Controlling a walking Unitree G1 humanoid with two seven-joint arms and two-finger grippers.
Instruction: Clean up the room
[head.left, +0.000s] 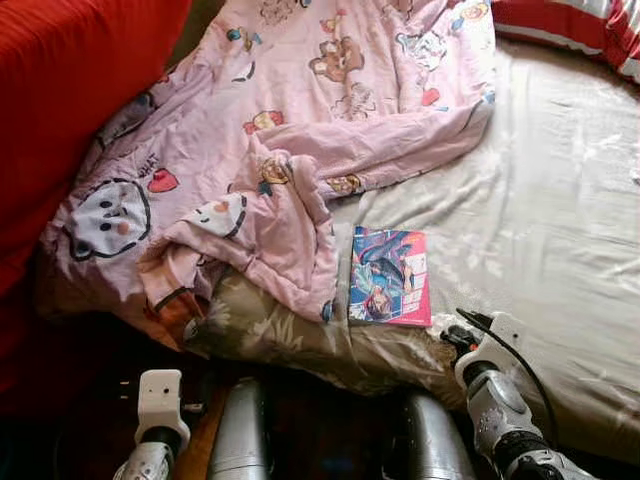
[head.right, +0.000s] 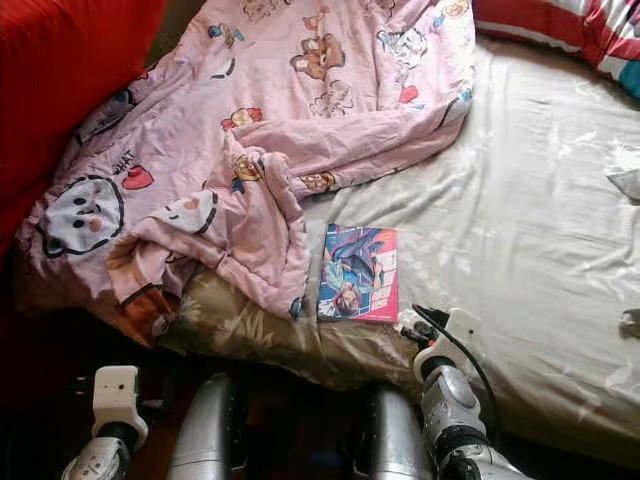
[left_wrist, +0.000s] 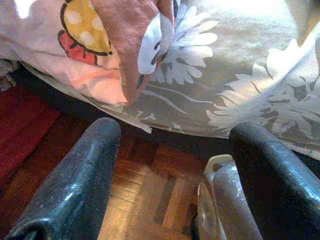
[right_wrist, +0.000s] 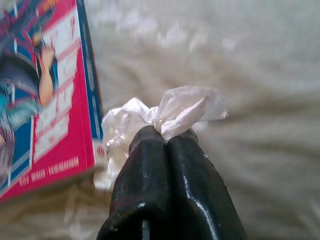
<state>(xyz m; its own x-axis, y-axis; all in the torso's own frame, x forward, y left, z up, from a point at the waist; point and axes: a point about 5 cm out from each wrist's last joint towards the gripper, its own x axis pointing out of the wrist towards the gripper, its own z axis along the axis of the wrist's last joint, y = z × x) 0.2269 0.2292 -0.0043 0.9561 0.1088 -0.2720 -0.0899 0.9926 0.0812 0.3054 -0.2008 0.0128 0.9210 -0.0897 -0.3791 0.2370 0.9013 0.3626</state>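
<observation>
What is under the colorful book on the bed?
The book lies on the cream bedsheet; the pink blanket edge sits beside it. Anything beneath the book is hidden.

One pink cartoon-print blanket (head.left: 300, 120); one bright comic book (head.left: 389, 275) on one bed (head.left: 560, 230); one crumpled clear plastic wrapper (right_wrist: 165, 115); one red cushion (head.left: 70, 90); one striped pillow (head.left: 580, 25); two robot hands, left hand (left_wrist: 170, 165) and right hand (right_wrist: 167, 137).

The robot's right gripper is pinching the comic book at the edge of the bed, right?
Not quite. The right gripper is at the edge of the bed, but its shut fingers pinch a crumpled clear wrapper, not the comic book, which lies untouched beside it. The right wrist view shows this.
</observation>
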